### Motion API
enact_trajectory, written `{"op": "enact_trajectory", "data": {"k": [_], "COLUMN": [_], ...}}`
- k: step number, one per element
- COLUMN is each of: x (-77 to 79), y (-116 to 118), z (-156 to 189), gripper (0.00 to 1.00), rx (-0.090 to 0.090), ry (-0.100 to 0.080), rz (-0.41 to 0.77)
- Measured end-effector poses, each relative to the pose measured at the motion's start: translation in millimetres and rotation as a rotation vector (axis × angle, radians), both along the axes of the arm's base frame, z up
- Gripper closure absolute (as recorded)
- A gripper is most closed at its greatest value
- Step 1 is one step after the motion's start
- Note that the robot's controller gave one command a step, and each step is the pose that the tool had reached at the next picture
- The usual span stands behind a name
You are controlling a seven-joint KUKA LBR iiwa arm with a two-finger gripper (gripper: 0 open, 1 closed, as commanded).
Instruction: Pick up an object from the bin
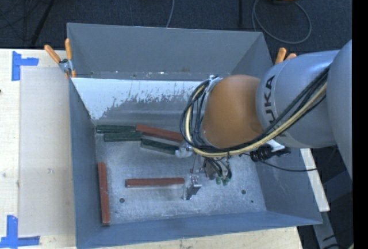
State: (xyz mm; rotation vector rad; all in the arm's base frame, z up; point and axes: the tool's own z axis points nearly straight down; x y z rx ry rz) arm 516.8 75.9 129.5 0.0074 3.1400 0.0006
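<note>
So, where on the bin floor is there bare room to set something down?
Bare floor lies along the front wall, below the flat red-brown stick, and right of the gripper. Crowded at the back left, where green and red-brown sticks are heaped.

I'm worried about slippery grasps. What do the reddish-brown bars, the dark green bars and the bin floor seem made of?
Reddish-brown bars: flat, straight, matte, evenly coloured; perhaps painted wood or plastic, the look leaves it open. Dark green bars: same slim shape and dull finish, likely the same material. Bin floor: grey sheet metal, scuffed with pale speckles.
</note>
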Motion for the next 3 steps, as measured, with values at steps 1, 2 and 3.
{"op": "enact_trajectory", "data": {"k": [1, 2, 3], "x": [8.4, 8.4, 32.5], "y": [16, 16, 62], "z": [-53, -53, 114], "gripper": [1.00, 1.00, 1.00], "rx": [0.002, 0.002, 0.000], "ry": [-0.013, -0.013, -0.004], "rz": [0.222, 0.221, 0.213]}}
